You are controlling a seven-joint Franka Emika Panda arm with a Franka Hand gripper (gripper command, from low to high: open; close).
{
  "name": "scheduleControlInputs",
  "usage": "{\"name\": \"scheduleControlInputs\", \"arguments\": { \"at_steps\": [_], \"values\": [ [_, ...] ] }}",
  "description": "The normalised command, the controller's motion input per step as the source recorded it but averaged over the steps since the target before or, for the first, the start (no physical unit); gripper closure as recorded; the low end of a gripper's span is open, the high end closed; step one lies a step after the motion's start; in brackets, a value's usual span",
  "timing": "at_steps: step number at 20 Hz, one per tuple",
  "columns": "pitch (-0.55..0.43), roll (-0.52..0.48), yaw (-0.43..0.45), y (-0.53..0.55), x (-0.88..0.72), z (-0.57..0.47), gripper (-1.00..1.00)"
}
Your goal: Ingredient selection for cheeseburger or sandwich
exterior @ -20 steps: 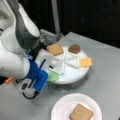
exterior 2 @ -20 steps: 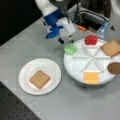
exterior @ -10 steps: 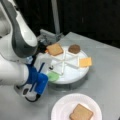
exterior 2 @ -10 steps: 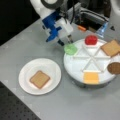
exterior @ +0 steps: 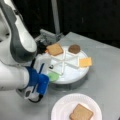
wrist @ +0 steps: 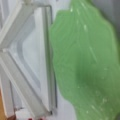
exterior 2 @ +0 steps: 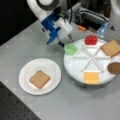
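The gripper (exterior 2: 68, 41) is positioned at the edge of the divided tray (exterior 2: 75, 68), at the rim nearest a front view's left, directly above the lettuce (exterior 2: 70, 48). In a front view the gripper (exterior: 50, 72) is seen beside the lettuce (exterior: 53, 76), which lies partly over the tray rim (exterior: 75, 78). The fingers are fully open, not closed on the lettuce. In the wrist view the lettuce (wrist: 87, 62) fills most of the picture, lying across the white rim, beside a divider of the tray (wrist: 27, 62).

The remaining ingredients are located in separate compartments of the tray. The tomato (exterior 2: 91, 39) is set in the compartment next to the lettuce. A bread slice (exterior 2: 111, 47) (exterior: 54, 49) is shown in both front views, as are the patty (exterior 2: 114, 67) (exterior: 74, 49) and the cheese (exterior 2: 91, 77) (exterior: 85, 62), the cheese lying over the rim.

A white plate (exterior 2: 27, 82) (exterior: 62, 107) is placed on the grey table (exterior 2: 30, 45) apart from the tray. One bread slice (exterior 2: 39, 79) (exterior: 81, 114) lies flat on it; nothing is stacked on this slice.
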Motion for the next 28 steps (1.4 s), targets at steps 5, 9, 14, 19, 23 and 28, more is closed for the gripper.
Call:
{"name": "scheduleControlInputs", "arguments": {
  "at_steps": [5, 9, 14, 19, 23, 28],
  "values": [
    [0.026, 0.458, 0.118, -0.31, 0.24, -0.09, -1.0],
    [0.007, 0.481, 0.11, -0.24, 0.26, -0.08, -1.0],
    [-0.005, 0.42, 0.088, -0.15, 0.28, -0.08, -1.0],
    [-0.031, 0.336, 0.077, -0.07, 0.24, -0.05, -1.0],
    [-0.046, 0.276, 0.086, -0.08, 0.22, -0.03, -1.0],
    [-0.04, 0.248, 0.098, -0.07, 0.2, -0.02, 1.0]
  ]
}}
